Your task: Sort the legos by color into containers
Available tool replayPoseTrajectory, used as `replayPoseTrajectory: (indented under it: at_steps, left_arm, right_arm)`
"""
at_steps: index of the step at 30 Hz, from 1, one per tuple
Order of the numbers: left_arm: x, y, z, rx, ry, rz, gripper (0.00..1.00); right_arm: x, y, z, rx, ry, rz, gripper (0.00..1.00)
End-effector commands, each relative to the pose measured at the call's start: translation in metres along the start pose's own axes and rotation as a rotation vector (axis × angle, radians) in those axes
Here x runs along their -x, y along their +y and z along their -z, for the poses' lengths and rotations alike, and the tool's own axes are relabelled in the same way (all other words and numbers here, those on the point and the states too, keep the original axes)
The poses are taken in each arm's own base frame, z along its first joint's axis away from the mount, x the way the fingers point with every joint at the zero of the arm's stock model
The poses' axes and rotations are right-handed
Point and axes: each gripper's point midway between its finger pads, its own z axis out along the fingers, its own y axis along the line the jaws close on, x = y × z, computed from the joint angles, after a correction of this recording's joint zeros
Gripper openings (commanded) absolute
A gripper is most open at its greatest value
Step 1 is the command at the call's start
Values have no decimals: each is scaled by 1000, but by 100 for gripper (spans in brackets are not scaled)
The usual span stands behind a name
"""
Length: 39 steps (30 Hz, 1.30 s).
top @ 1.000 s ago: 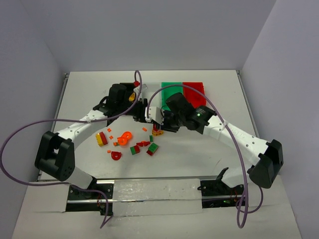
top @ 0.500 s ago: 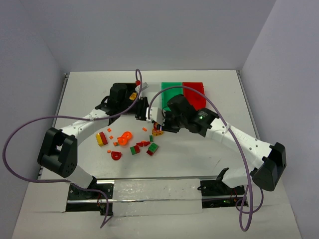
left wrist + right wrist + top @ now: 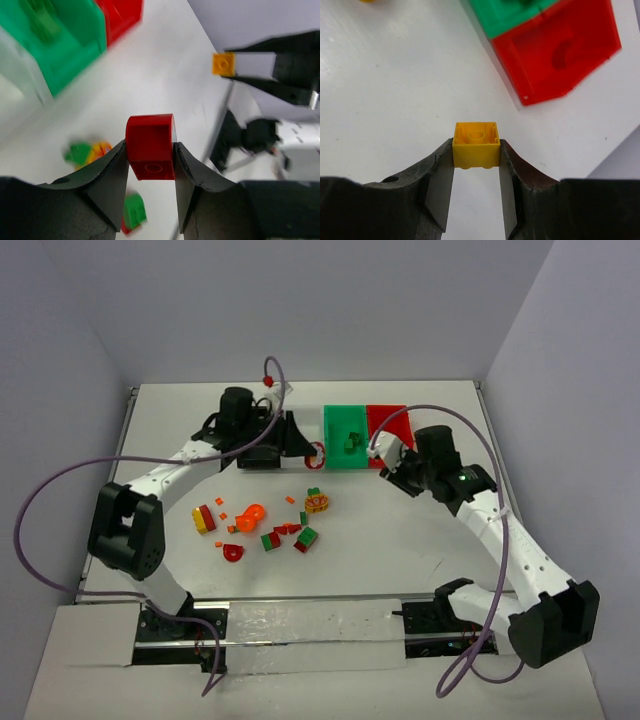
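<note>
White tabletop [image 3: 420,540] and grey walls filled the overhead view. We counted two bins plainly, the green bin [image 3: 345,430] and the red bin [image 3: 398,418], touching side by side. The left arm hid what stood left of them. Loose legos [image 3: 262,528] lay mid-table, too small and crowded to count.

From the left wrist, the left gripper [image 3: 150,150] pinched one red rounded brick [image 3: 150,140] above the table, and everything behind it was blurred.

From the right wrist, the right gripper [image 3: 476,155] clamped one yellow brick [image 3: 476,142] near the red bin, and the green bin was cut off.
</note>
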Motion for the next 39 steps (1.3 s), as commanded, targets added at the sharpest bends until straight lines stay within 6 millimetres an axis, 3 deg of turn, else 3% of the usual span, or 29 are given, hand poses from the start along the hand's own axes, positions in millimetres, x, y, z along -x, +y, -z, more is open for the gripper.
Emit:
replayPoseTrajectory:
  at_steps: [1,3,5,6,8,11,16,19,21,24,30,33,37,38,39]
  left_arm:
    - [76,-29,-44,160,-199,-279,0]
    - [84,-21,-71,243,-223,-314,0]
    - [109,-27,-95,318,-309,-373,0]
    - [111,-16,-113,349,-324,-398,0]
    - [125,-20,-127,369,-372,-435,0]
    - [125,-6,-160,396,-397,-480,3]
    - [125,15,-189,406,-439,-486,12]
    - [132,17,-203,404,-451,-487,13]
    - [126,27,-214,406,-439,-489,15]
    - [120,35,-224,398,-432,-501,27]
    - [124,37,-222,419,-439,-501,64]
    - [139,28,-207,439,-467,-510,83]
    - [169,19,-170,451,-498,-466,89]
    - [183,17,-146,448,-507,-428,89]
    - [201,0,-113,410,-535,-379,90]
  right_arm:
    - [-13,-18,18,-65,-41,-131,0]
    - [-20,-24,24,-91,-48,-187,0]
    - [-32,-31,31,-117,-58,-283,0]
    - [-36,-32,34,-122,-63,-325,0]
    - [-40,-32,36,-125,-73,-383,0]
    - [-48,-33,38,-127,-86,-475,0]
    - [-46,-33,38,-118,-104,-525,0]
    - [-44,-34,38,-116,-110,-538,0]
    - [-41,-37,41,-118,-118,-545,0]
    - [-33,-41,45,-118,-137,-544,0]
    - [-22,-49,51,-119,-160,-552,0]
    - [-10,-61,54,-125,-192,-566,0]
    - [8,-72,51,-114,-234,-580,0]
    - [16,-74,48,-110,-241,-571,0]
    - [31,-73,44,-101,-257,-539,0]
